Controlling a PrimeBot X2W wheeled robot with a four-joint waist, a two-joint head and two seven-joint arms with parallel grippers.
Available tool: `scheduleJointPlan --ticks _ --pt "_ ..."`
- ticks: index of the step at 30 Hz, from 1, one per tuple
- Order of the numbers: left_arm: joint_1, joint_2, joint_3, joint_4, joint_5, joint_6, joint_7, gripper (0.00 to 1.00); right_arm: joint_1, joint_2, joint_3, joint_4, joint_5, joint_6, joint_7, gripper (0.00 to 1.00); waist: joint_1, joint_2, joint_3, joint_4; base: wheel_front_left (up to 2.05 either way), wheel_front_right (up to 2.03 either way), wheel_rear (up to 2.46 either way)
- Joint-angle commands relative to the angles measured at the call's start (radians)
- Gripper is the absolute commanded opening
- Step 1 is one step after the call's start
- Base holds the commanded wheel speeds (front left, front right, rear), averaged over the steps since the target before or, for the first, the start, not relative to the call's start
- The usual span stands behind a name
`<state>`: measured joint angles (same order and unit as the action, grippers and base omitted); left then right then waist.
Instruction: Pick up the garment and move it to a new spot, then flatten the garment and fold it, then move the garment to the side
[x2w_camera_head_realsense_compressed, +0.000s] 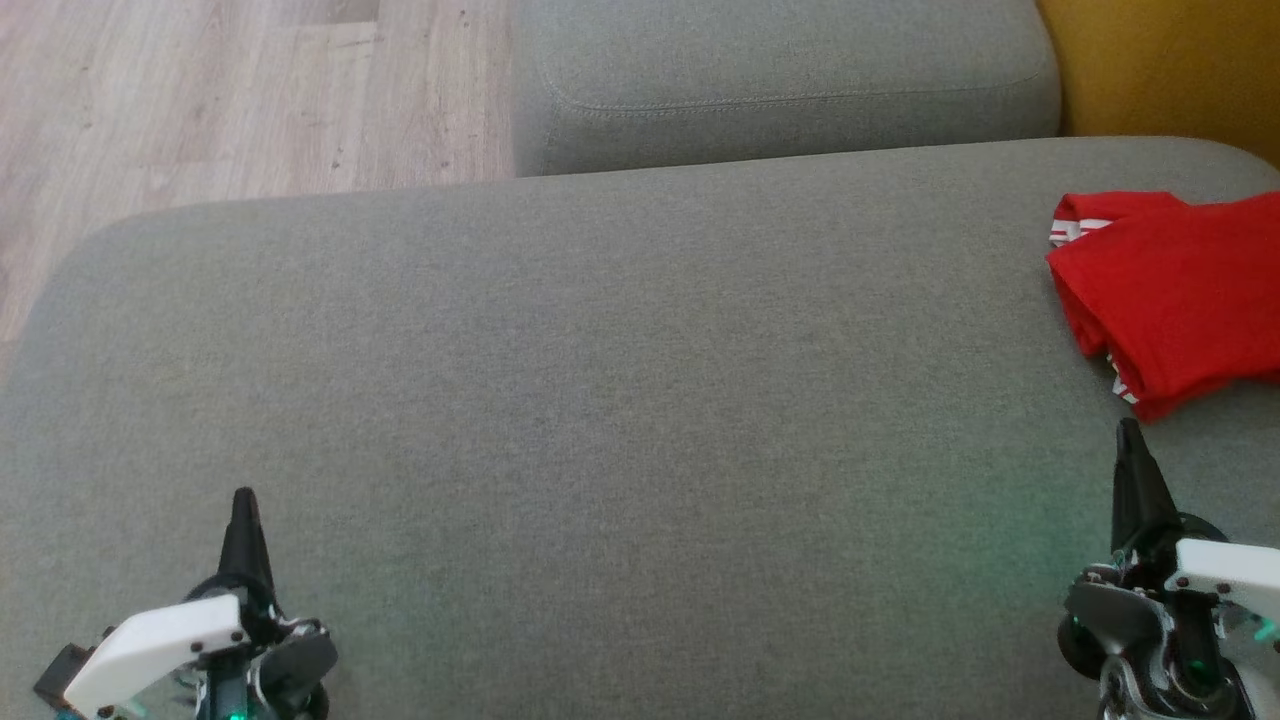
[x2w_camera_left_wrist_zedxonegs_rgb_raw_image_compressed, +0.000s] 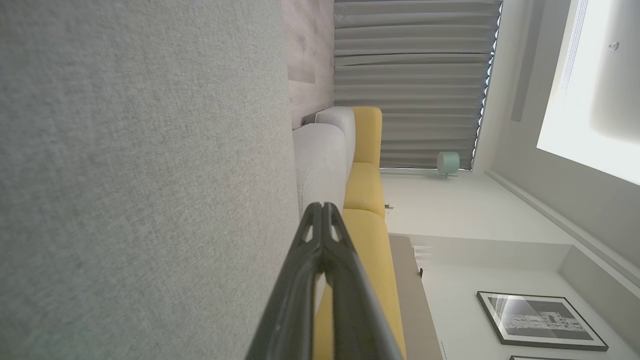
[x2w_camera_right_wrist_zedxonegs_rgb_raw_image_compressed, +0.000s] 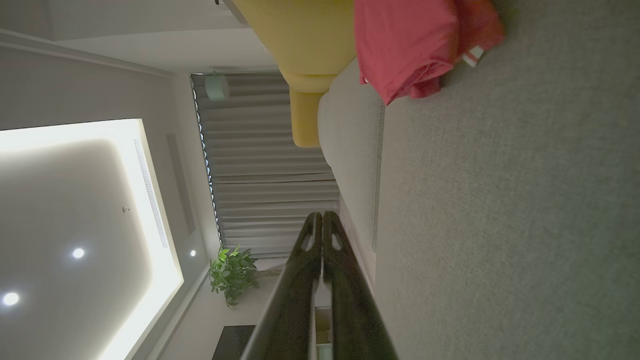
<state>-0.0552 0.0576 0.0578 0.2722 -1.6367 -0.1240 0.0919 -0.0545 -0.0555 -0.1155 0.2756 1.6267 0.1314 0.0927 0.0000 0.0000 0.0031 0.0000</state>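
- Head view: the garment (x2w_camera_head_realsense_compressed: 1175, 300), red with white-striped trim, lies in a compact heap at the right edge of the grey seat (x2w_camera_head_realsense_compressed: 600, 380), towards its far right corner. The picture's edge cuts part of it off.
- The middle and left of the seat are bare.
- The left gripper (x2w_camera_head_realsense_compressed: 244, 498) hovers over the near left of the seat, fingers pressed together, holding nothing.
- The right gripper (x2w_camera_head_realsense_compressed: 1130, 432) is near the right edge, just short of the garment and apart from it. It is closed and empty too.
- Left wrist view: the left gripper (x2w_camera_left_wrist_zedxonegs_rgb_raw_image_compressed: 321, 207) shows its two fingers meeting at the tips, with nothing between them and plain seat (x2w_camera_left_wrist_zedxonegs_rgb_raw_image_compressed: 140, 175) alongside.
- Right wrist view: the right gripper (x2w_camera_right_wrist_zedxonegs_rgb_raw_image_compressed: 322, 216) is likewise closed on nothing. The garment (x2w_camera_right_wrist_zedxonegs_rgb_raw_image_compressed: 410, 45) sits ahead of it on the seat (x2w_camera_right_wrist_zedxonegs_rgb_raw_image_compressed: 500, 225), doubled over with an uneven edge.
- My reading: neither hand has the cloth. It lies off to the side in layers, so it may already be folded and set aside, or not yet touched. I cannot tell which.
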Motion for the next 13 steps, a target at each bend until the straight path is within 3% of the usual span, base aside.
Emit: scheduleJointPlan --ticks 1,13 --pt "-0.051 0.007 0.036 -0.028 0.011 -0.007 0.005 0.00 -0.052 -0.006 0.018 -0.032 -0.005 -0.001 0.008 0.00 0.0000 0.0000 0.000 0.000 0.00 0.00 0.00" --pt "-0.051 0.005 0.039 -0.028 0.014 -0.007 0.008 0.00 -0.052 -0.005 0.015 -0.032 -0.007 -0.001 0.010 0.00 0.0000 0.0000 0.000 0.000 0.00 0.00 0.00"
